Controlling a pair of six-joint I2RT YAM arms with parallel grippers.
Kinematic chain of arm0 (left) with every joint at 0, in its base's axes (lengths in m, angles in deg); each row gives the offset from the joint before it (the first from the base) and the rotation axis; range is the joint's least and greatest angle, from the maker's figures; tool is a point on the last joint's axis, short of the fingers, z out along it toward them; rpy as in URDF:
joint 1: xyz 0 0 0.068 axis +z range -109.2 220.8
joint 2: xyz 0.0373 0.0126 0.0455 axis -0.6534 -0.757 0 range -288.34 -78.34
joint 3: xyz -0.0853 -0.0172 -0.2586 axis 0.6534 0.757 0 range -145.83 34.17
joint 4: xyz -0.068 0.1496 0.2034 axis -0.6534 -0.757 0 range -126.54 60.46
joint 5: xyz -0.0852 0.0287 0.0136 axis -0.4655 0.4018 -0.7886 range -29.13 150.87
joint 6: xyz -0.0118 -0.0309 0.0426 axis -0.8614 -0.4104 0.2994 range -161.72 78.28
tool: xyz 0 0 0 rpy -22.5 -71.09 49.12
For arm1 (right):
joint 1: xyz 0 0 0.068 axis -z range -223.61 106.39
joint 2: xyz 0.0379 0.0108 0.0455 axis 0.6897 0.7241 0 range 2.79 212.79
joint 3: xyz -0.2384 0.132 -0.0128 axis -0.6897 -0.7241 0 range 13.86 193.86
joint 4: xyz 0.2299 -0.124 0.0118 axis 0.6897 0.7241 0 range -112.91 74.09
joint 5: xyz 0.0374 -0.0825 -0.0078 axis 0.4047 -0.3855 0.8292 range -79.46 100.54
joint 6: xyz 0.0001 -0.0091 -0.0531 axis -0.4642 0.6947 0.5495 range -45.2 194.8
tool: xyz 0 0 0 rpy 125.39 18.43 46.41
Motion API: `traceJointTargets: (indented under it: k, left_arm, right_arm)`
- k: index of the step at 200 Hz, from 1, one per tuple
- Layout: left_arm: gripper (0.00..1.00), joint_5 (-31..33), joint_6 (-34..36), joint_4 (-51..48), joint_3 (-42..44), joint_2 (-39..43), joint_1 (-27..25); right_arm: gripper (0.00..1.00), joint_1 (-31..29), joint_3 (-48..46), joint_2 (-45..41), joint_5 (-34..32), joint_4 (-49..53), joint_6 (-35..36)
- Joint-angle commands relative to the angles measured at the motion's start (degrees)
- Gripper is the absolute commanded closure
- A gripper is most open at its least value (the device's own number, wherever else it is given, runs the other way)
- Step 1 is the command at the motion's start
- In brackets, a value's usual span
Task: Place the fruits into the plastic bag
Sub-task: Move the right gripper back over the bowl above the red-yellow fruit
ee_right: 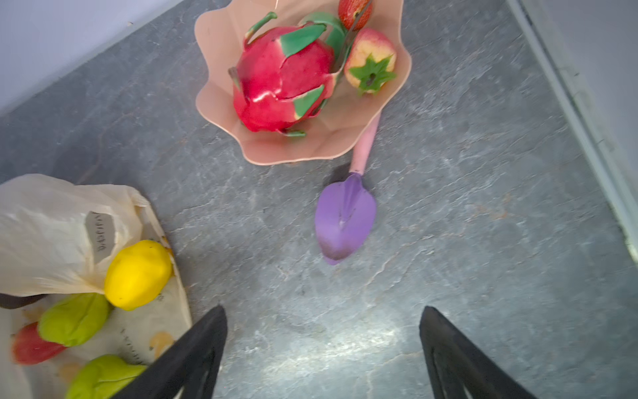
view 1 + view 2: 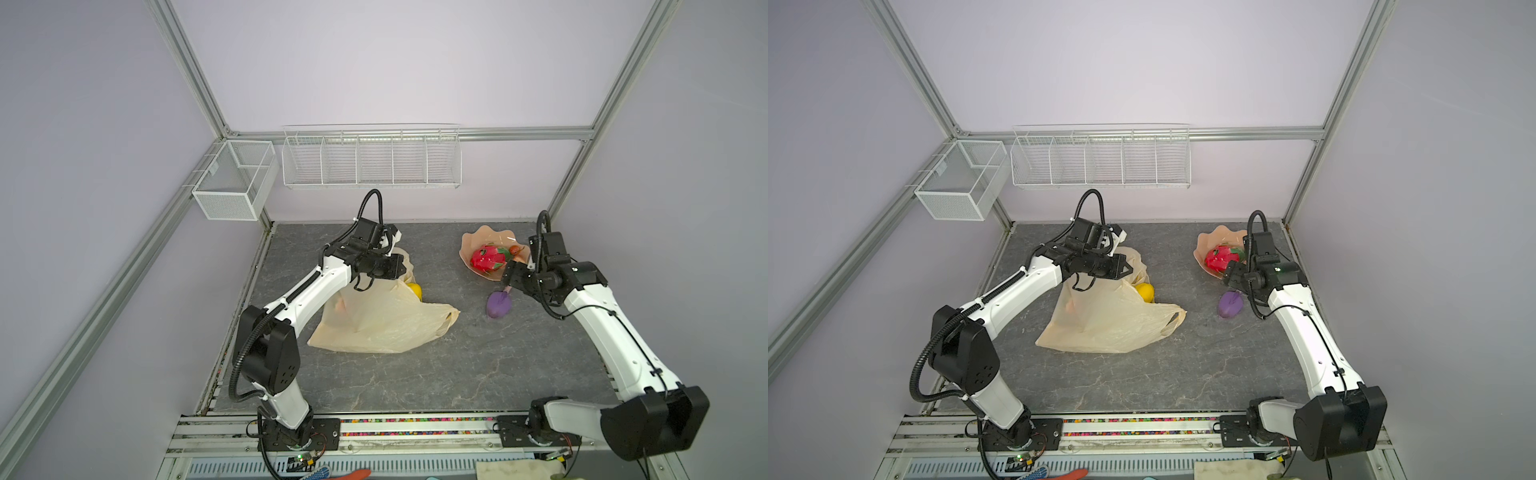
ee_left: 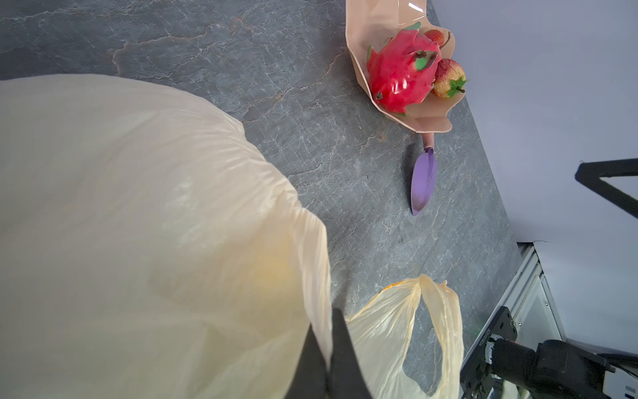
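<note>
at the mouth of the plastic bag [image 2: 386,320], your left gripper [image 3: 328,333] pinches its rim; the right gripper [image 1: 323,307] hangs spread short of the dragon fruit [image 1: 283,79] in the pink dish [image 1: 214,45]. that bulky, glossy fruit may squirt from the jaws, or tip the dish.

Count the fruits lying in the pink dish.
3 in the pink dish: the dragon fruit in the middle, a strawberry beside it, and a small red fruit next to both. The dragon fruit could hide more.
</note>
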Motion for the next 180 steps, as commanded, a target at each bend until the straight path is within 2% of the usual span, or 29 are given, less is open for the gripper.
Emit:
traceJointTargets:
  k: [1,33,59,113,180]
  left_arm:
    - [1.00,-0.13,0.26,0.23,-0.10,0.70,-0.26]
    - [1.00,0.31,0.82,-0.69,-0.86,0.55,-0.28]
    - [1.00,0.93,1.24,-1.94,-1.65,0.15,-0.26]
    - [1.00,1.60,1.04,-2.53,-1.93,-0.04,-0.31]
    - [1.00,2.08,0.73,-3.82,-3.73,-1.54,-0.26]
  right_arm:
    - [0.08,1.06,1.27,3.44,-3.33,1.54,11.95]
    - [0.03,2.17,3.20,11.61,-10.24,0.44,22.69]
    - [0.00,3.45,6.21,17.98,-14.21,-1.68,27.57]
    - [0.09,5.98,13.86,29.60,-12.81,-4.37,32.54]
    - [0.12,7.06,20.50,39.11,-11.10,-4.91,35.53]
